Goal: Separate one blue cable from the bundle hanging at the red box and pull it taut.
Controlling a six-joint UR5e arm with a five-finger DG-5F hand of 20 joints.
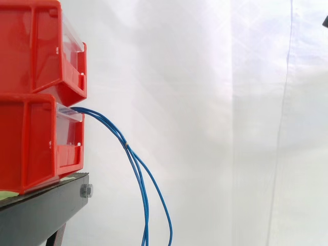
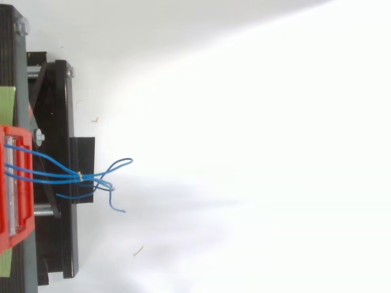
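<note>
- I see two red plastic bins stacked one on the other: the upper red bin [image 1: 36,46] sits on the lower red bin [image 1: 31,141], and both stand at the front edge of the black metal stand [image 1: 43,207].
- The bundle of thin blue cables [image 1: 134,164] comes out from the top of the clear front panel [image 1: 68,130] of the lower red bin, bends forward and hangs down in front of the stand's front edge.
- A small yellowish tie [image 1: 126,145] holds the cables together a little below the bin's front; under it they part into separate strands that go down past the bottom of the side view.
- From above, the strands run apart from the bin, meet at the tie [image 2: 80,177], then spread again; one makes a loop [image 2: 121,162] and one ends free [image 2: 124,211]. All hang slack and one hangs apart from the others.
- A pale green strip [image 1: 6,195] lies on the stand under the lower bin.
- The white curtain [image 1: 215,128] is behind everything.
- There is a small dark shape [image 1: 325,21] at the upper right edge of the side view; I cannot tell what it is.
- For the hand, I cannot tell whether it is released, clenched or grasping something.
</note>
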